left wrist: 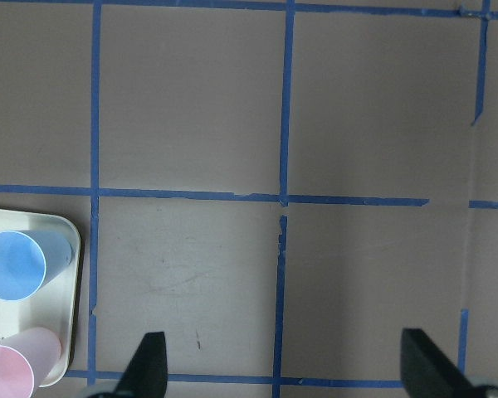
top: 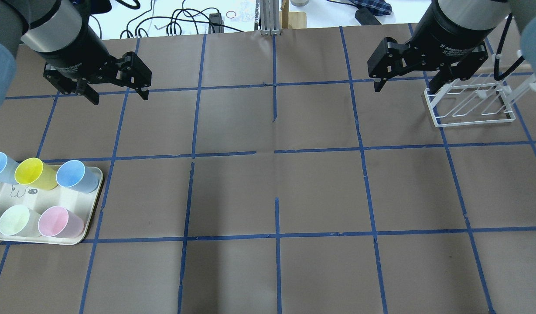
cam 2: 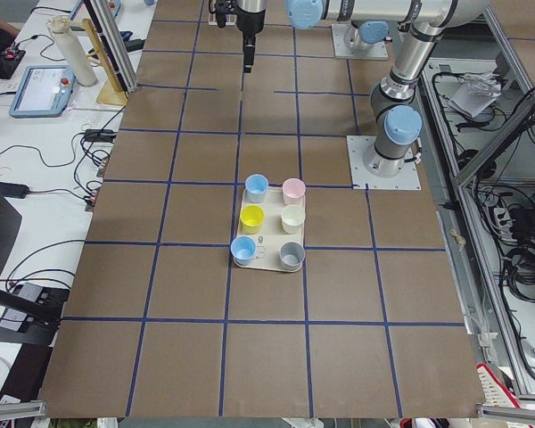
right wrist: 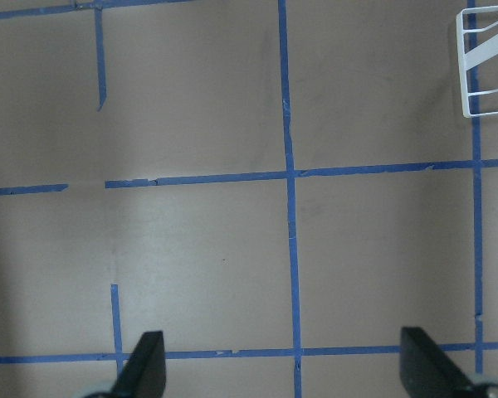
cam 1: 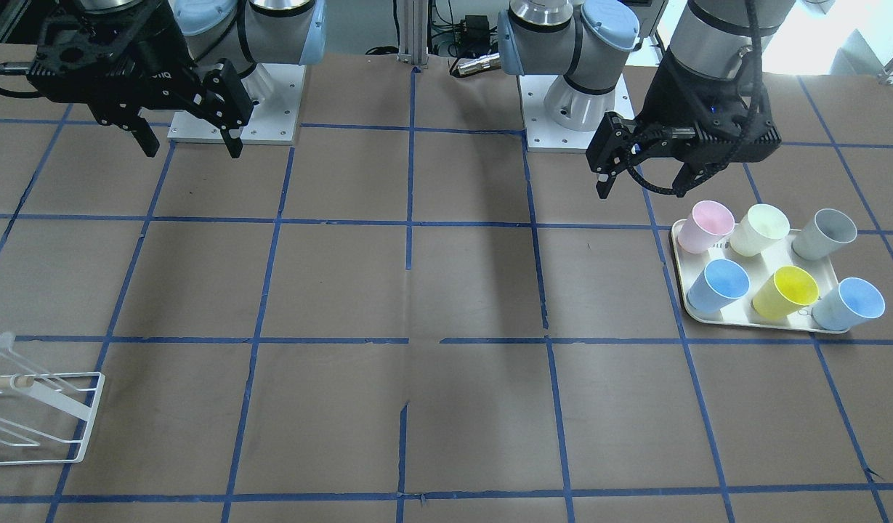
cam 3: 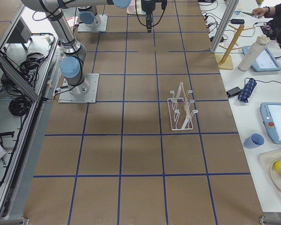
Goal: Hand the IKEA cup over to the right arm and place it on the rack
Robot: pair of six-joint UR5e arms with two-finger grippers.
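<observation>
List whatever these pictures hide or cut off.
- Grey cup: overhead view, left edge cuts nearly all away.
- Rack: front view, left edge crops it; overhead, right gripper covers a corner.
- Tray scribbles: too small to read.

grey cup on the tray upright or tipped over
Upright: the grey cup stands on its base on the tray, open mouth facing up.
</observation>
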